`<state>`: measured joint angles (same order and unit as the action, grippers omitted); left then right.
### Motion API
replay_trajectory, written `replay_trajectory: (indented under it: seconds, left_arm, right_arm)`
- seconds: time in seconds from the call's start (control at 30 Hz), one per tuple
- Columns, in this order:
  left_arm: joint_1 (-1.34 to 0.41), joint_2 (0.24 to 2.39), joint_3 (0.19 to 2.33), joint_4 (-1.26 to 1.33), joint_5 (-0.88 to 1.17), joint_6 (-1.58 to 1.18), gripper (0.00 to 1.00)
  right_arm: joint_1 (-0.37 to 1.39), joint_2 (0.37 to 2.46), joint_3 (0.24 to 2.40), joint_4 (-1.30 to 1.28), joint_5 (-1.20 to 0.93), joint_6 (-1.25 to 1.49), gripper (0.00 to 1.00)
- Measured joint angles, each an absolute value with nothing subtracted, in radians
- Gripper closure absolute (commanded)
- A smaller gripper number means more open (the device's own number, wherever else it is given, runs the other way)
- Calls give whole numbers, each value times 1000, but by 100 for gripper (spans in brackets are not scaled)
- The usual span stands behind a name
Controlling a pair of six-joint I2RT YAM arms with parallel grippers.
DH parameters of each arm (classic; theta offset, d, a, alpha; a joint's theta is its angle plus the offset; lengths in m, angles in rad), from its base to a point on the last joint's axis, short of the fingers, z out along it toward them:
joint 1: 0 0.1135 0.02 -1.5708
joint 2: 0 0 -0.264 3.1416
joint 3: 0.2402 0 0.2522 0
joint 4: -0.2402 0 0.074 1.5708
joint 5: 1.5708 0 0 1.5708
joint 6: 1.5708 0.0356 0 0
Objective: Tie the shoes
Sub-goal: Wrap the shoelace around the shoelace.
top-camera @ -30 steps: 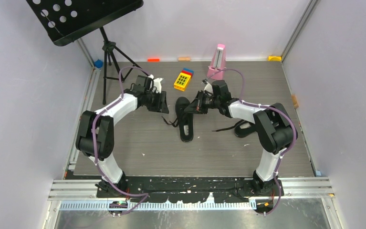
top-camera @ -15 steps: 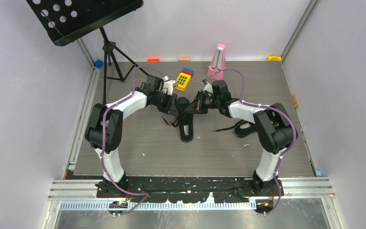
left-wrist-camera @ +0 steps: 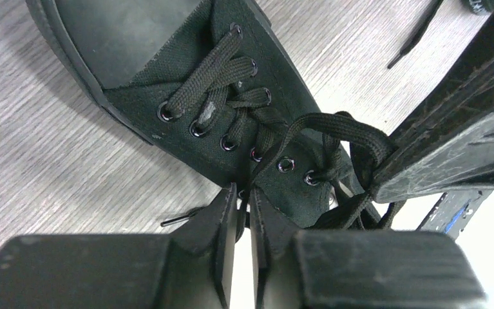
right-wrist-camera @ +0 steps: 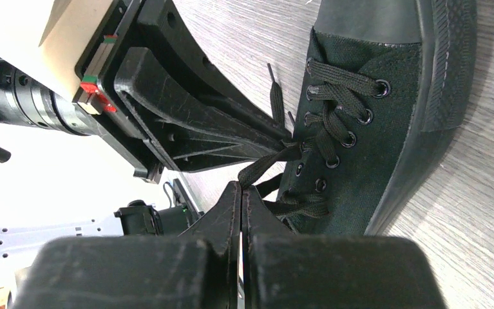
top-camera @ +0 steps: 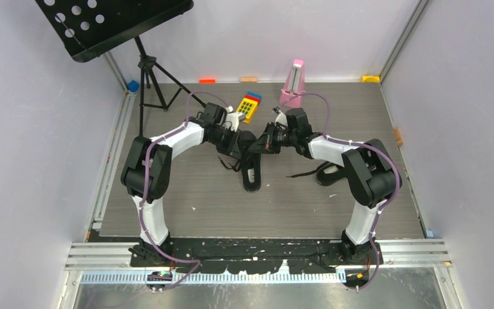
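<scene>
**Inspector:** Top external view. The worked shoe [top-camera: 251, 172] lies on the near side of the pink metronome [top-camera: 294, 78], with its toe apparently pointing toward the metronome's side, away from the arm bases. The second shoe [top-camera: 328, 174] lies further from the metronome, toward the right arm's side. That arm partly hides it, and its lace trails loose on the table.

**Assessor:** State of the jaws?

**Inspector:** On the left gripper [left-wrist-camera: 243, 193] only a thin slit shows between the fingers. A lace strand [left-wrist-camera: 263, 161] curves from the loop at the right gripper's tip into that slit, so it is judged pinched. The right gripper [right-wrist-camera: 241, 190] is closed tight, and the left wrist view shows the lace loop [left-wrist-camera: 353, 132] caught at its tip.

**Assessor:** Why do both meet at that spot?

**Inspector:** Both tips work over the middle of the shoe, over the top eyelets, because the free lace leaves the shoe there. One arm fixes the loop and the other holds a strand. This arrangement looks meant for crossing or drawing one through the other.

**Assessor:** Progress?

**Inspector:** No finished bow is visible. The knot is judged under way on this shoe and not begun on the second.
</scene>
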<state>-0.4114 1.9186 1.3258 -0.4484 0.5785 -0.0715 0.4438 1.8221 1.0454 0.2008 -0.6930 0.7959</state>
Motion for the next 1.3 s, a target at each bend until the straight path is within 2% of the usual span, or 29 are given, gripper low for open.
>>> replay_trajectory:
  seconds: [0.07, 0.27, 0.53, 0.83, 1.3]
  left_arm:
    - [-413, 1919, 1326, -457, 577, -70, 100]
    - [-413, 1895, 1292, -446, 548, -92, 100]
    - [-413, 1724, 1196, -437, 447, -159, 100]
    - [-421, 1641, 1127, -408, 451, -227, 100]
    - [-556, 1600, 1121, -387, 448, -234, 100]
  right_arm:
    - [444, 1822, 1045, 201, -693, 796, 100]
    - [444, 1822, 1050, 191, -689, 796, 100]
    - [444, 1828, 1096, 159, -663, 800, 100]
    - [444, 1840, 1109, 141, -633, 818, 100]
    - [446, 1842, 1119, 133, -625, 827, 100]
